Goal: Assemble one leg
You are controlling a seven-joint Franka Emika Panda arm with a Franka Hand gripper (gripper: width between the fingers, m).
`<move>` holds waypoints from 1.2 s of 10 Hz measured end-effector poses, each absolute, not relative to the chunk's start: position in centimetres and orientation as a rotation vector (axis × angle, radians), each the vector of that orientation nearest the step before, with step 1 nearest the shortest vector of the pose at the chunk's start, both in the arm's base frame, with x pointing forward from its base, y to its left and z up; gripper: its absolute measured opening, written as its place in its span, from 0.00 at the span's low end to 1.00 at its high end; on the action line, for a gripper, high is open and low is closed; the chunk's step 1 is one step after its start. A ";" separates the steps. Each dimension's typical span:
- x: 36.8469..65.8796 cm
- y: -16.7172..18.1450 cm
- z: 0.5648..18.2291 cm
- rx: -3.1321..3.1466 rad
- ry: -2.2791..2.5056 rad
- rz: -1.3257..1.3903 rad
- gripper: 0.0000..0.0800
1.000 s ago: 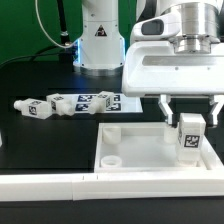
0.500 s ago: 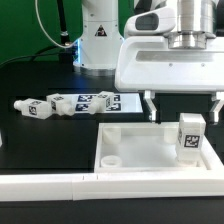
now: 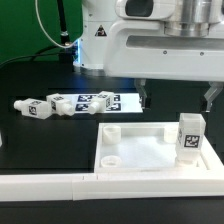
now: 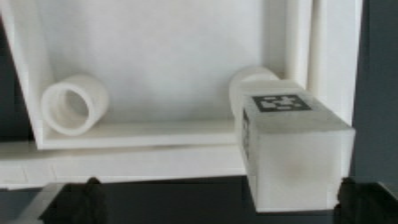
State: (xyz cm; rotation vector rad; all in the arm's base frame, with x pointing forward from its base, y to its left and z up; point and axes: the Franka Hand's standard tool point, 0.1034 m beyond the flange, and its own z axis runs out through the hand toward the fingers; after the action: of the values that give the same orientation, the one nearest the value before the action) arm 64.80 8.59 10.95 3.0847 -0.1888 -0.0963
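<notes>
One leg [image 3: 190, 137], a stubby white post with a black-and-white tag, stands upright in the corner of the large white square panel [image 3: 140, 150] at the exterior view's right. It also shows in the wrist view [image 4: 294, 140], next to a round corner hole [image 4: 75, 105] in the panel [image 4: 160, 50]. My gripper [image 3: 178, 102] hangs open and empty above the leg, its fingertips clear of the leg's top. In the wrist view the gripper [image 4: 222, 195] has its two dark fingertips wide apart on either side of the leg.
Three more tagged legs [image 3: 33, 107] [image 3: 60, 104] lie on the black table at the exterior view's left, beside the marker board [image 3: 103, 101]. A white rail [image 3: 50, 186] runs along the front. The robot base [image 3: 100, 35] stands behind.
My gripper has risen from around the leg and drifted toward the exterior view's left. The leg stays upright in the panel corner, untouched.
</notes>
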 end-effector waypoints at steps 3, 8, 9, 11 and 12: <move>65.5 10.6 11.1 3.091 -0.242 -0.069 0.81; 64.7 10.9 8.5 3.086 -0.282 -0.001 0.81; 64.6 11.3 8.3 3.084 -0.310 0.005 0.81; 64.6 11.0 8.3 3.079 -0.360 0.007 0.75; 64.6 11.0 8.3 3.078 -0.364 0.006 0.53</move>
State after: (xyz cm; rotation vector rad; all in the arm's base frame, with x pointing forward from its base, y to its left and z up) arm 64.64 11.01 8.31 3.0781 -0.3644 0.0064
